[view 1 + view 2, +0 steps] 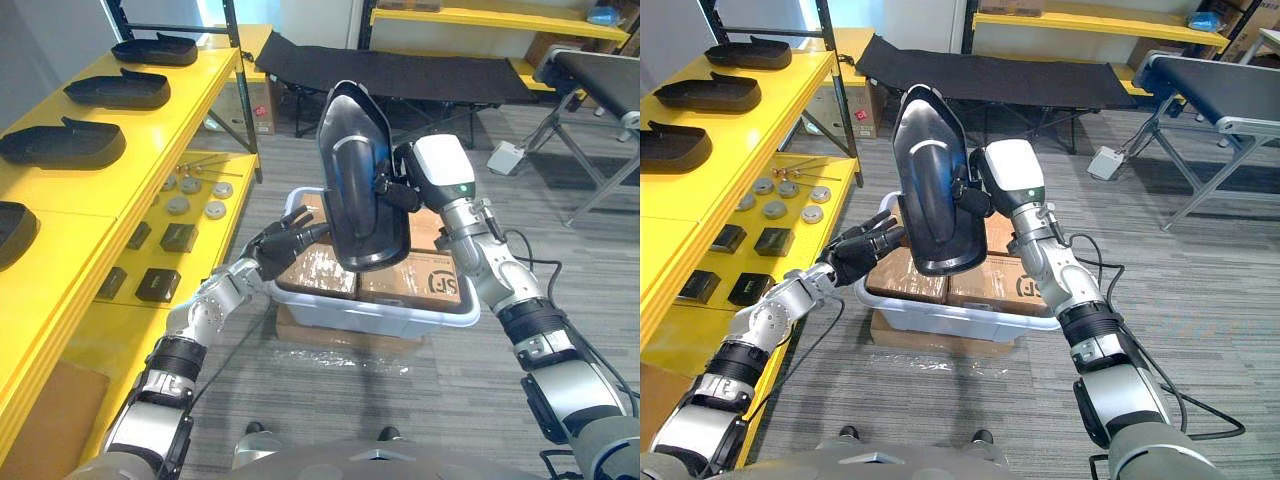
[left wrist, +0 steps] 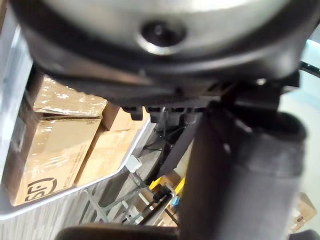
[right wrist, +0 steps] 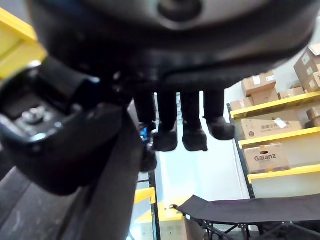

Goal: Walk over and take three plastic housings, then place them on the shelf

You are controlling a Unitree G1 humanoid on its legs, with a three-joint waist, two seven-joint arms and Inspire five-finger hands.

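Note:
A black plastic housing (image 1: 360, 180) stands upright in the air above a white bin, its hollow side facing me. My right hand (image 1: 398, 190) is behind its right edge with the fingers (image 3: 192, 135) curled over the rim, holding it. My left hand (image 1: 285, 245) reaches in from the lower left with straight fingers, their tips at the housing's lower left edge; it holds nothing. Several more black housings (image 1: 62, 143) lie in a row on top of the yellow shelf (image 1: 170, 120) at my left.
The white bin (image 1: 380, 315) on the floor under the held housing contains cardboard boxes (image 1: 420, 275). On the shelf's lower level lie small black boxes (image 1: 158, 283) and round metal discs (image 1: 190, 195). A black cot (image 1: 400, 75) stands behind, a conveyor (image 1: 600, 80) at the far right.

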